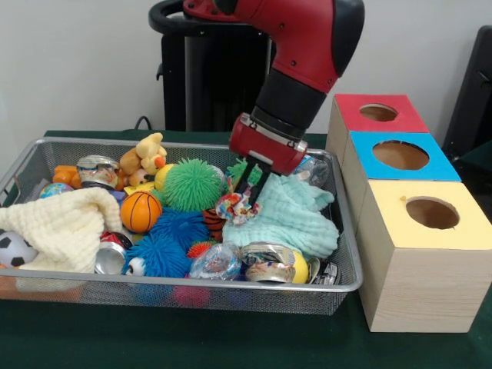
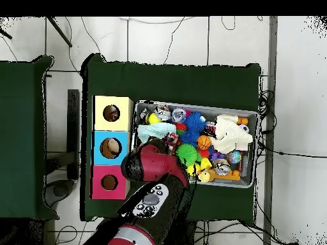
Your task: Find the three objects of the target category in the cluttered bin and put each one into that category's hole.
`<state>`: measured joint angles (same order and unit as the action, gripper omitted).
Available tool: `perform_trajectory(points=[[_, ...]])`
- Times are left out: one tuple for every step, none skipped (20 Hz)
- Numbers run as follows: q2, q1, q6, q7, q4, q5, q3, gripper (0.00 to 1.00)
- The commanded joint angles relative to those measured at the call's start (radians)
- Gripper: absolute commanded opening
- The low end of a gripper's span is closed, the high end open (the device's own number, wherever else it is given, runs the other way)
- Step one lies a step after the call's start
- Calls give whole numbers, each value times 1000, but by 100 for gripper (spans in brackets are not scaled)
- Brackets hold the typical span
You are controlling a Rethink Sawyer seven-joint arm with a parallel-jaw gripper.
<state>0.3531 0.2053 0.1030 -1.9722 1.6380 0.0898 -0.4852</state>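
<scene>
My gripper (image 1: 252, 198) reaches down into the wire bin (image 1: 350, 286), just left of the mint cloth (image 1: 296, 219). Its black fingers (image 1: 263, 184) stand close together, shut on a crumpled colourful wrapper (image 1: 233, 207) that rests among the clutter. Crushed cans lie at the back left (image 1: 98, 169), the front left (image 1: 110, 260) and the front middle (image 1: 269, 265). Three wooden boxes stand right of the bin, each with a round hole: red top (image 1: 378, 113), blue top (image 1: 400, 155) and yellow top (image 1: 432, 213). In the overhead view the arm (image 2: 153, 167) hides the gripper.
The bin also holds a basketball (image 1: 141, 211), a green spiky ball (image 1: 191, 184), blue spiky balls (image 1: 178, 229), a soccer ball (image 1: 14, 247), a cream cloth (image 1: 65, 223) and a plush toy (image 1: 146, 157). In the overhead view the boxes (image 2: 110, 147) sit left of the bin (image 2: 250, 182).
</scene>
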Motion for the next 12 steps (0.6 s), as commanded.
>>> perform_trajectory(points=[[156,-69,351,-17,-146,16,61,0],[165,-73,392,-10,-174,16,56,0],[170,-79,421,-6,-198,13,57,0],[173,-85,453,-1,-221,10,58,0],[174,-90,479,0,-244,6,58,0],[174,-94,507,-1,-265,3,59,0],[173,-97,536,-5,-288,1,57,0],[169,-97,561,-9,-309,-3,55,0],[166,-98,585,-12,-330,-8,53,0],[162,-98,598,-18,-347,-13,52,0],[158,-96,613,-24,-366,-18,49,0],[145,-86,629,-43,-388,-23,35,0]])
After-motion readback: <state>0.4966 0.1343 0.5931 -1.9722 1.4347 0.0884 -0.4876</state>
